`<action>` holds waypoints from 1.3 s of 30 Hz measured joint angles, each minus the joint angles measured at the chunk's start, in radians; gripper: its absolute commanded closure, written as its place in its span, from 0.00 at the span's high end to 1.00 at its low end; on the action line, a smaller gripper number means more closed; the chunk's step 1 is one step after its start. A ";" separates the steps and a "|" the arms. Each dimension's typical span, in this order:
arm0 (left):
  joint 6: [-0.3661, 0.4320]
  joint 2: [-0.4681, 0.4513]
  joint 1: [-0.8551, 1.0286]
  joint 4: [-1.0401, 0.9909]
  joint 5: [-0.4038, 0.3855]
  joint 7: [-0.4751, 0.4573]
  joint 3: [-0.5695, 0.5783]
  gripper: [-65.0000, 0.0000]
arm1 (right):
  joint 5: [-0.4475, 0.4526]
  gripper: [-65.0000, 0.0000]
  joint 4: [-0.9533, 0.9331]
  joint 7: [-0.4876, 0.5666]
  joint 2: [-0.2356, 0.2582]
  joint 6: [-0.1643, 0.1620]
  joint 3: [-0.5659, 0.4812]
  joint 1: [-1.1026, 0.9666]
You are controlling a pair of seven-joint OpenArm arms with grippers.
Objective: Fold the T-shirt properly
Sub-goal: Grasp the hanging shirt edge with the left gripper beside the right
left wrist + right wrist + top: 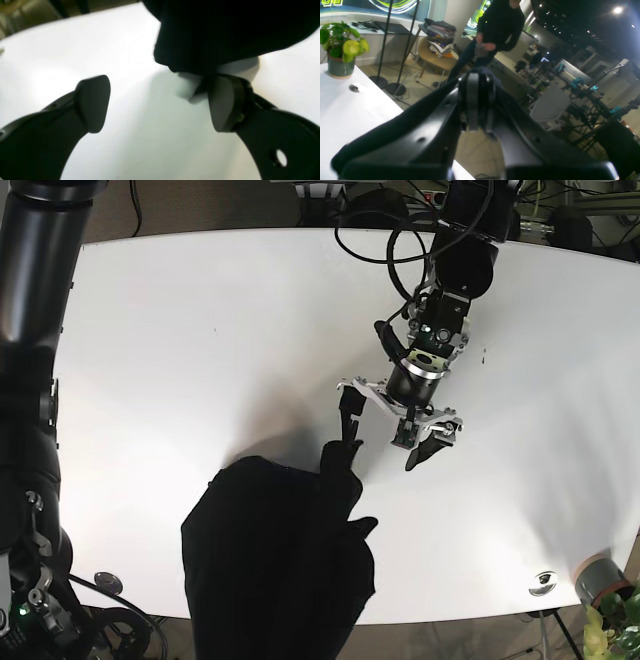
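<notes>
The black T-shirt point(275, 560) hangs from my right gripper over the front of the white table point(200, 330), and its upper part runs out of the base view. My left gripper point(385, 430) is open and empty over the bare table, just behind the shirt's far corner. In the left wrist view the left gripper point(160, 105) is spread wide, and the shirt point(225, 30) fills the top right just past its right finger point(225, 102). In the right wrist view my right gripper point(481, 100) is shut, with a bit of dark cloth point(482, 71) at its tips. It faces out past the table's edge.
The right arm's black column point(30, 330) stands at the left edge of the base view. A potted plant point(341, 47) and a cable grommet point(353, 88) sit on the table's corner. A person point(500, 25), chairs and stands are on the floor beyond.
</notes>
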 measured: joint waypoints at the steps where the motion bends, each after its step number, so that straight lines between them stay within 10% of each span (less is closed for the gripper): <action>1: -0.004 0.003 -0.007 -0.011 0.000 0.000 0.005 0.89 | 0.000 0.03 0.000 0.000 -0.002 0.001 0.000 -0.005; 39: -0.013 0.137 -0.140 -0.261 -0.001 -0.018 0.299 0.89 | -0.001 0.03 -0.002 -0.001 -0.001 0.000 0.002 -0.077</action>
